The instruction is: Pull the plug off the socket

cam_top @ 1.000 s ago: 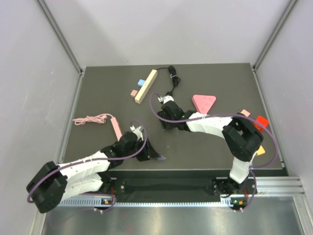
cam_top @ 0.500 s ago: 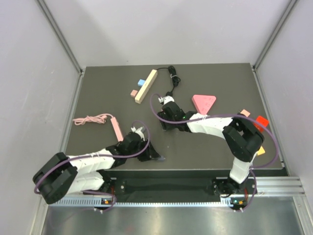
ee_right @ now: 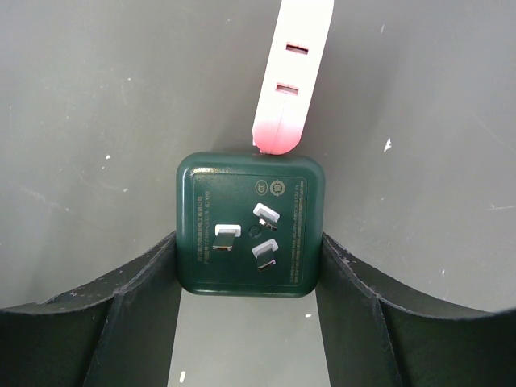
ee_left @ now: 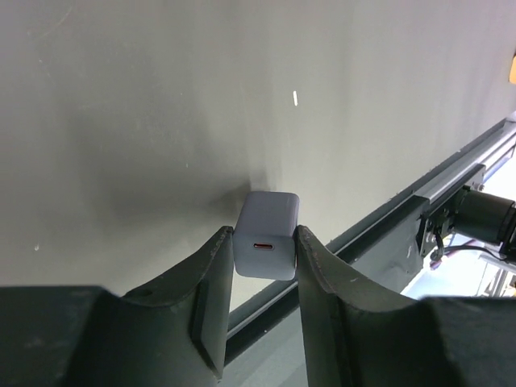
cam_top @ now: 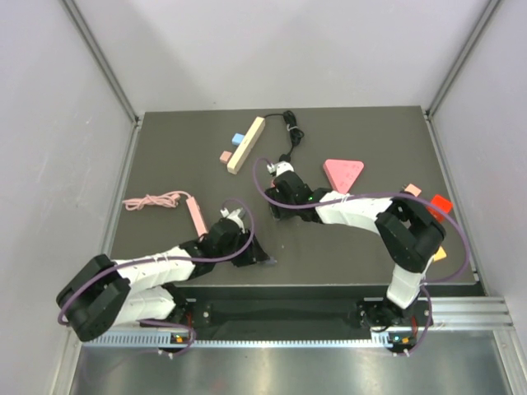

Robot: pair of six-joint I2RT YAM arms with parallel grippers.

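Observation:
My left gripper [cam_top: 256, 254] [ee_left: 264, 242] is shut on a small lavender charger [ee_left: 264, 234] with a slot port facing the camera. It sits low over the dark table near the front edge, and shows in the top view [cam_top: 267, 262]. My right gripper [cam_top: 277, 206] [ee_right: 250, 242] is shut on a dark green square plug block [ee_right: 250, 230]. The block's three metal prongs face the camera. The charger and the green block are apart. A pink socket strip [ee_right: 294, 64] [cam_top: 196, 216] lies beyond the green block.
The strip's pink cable [cam_top: 152, 200] coils at the left. At the back lie a wooden bar [cam_top: 245, 145], a blue block [cam_top: 238, 138], a pink block [cam_top: 225, 156] and a black cable [cam_top: 290, 136]. A pink triangle [cam_top: 343, 172] and a red block [cam_top: 441, 204] are to the right. The table's front rail [ee_left: 451, 173] is close to the charger.
My left gripper has shifted the charger slightly down, and its elbow has swung. My right gripper has stayed still with the green block.

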